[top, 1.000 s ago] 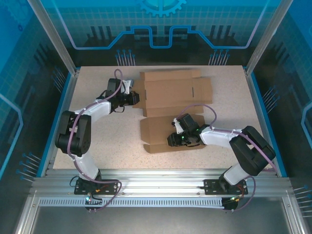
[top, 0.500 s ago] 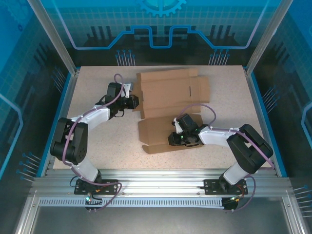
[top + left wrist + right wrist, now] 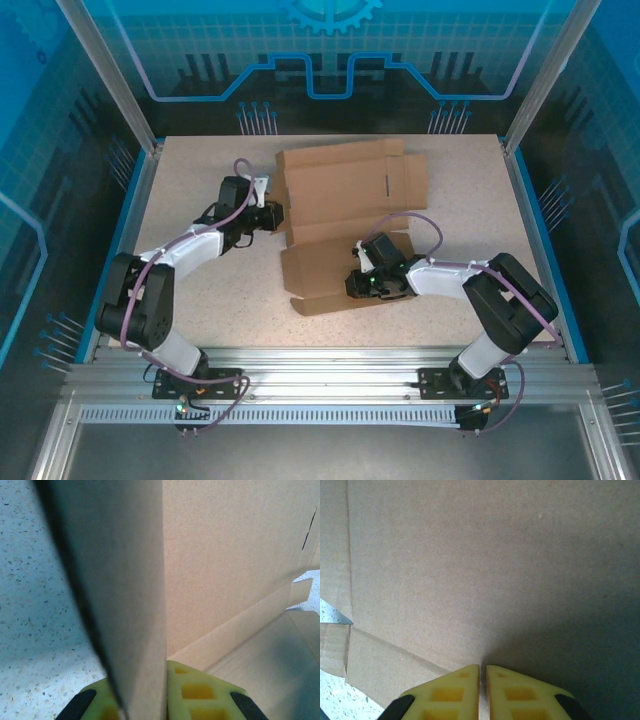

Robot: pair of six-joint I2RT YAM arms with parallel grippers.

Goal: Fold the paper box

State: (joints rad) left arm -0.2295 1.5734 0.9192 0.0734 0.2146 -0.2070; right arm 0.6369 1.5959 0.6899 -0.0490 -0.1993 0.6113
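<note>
Folding barely begun: left gripper (image 3: 272, 213) pinches one raised paper box (image 3: 345, 195) flap, right gripper (image 3: 352, 285) clenched empty; walls unformed.

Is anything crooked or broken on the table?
The paper box lies a bit crooked, turned against the edges of the table. Its left flap stands upright, pinched in the left gripper. No tears or crushing show.

The paper box (image 3: 345, 190) has been dragged slightly left and turned a little, its right edge drawn inward. The left end effector (image 3: 272, 215), clamped on the left flap, has been brought nearer, and the left arm (image 3: 190, 245) swung toward the near-left.
</note>
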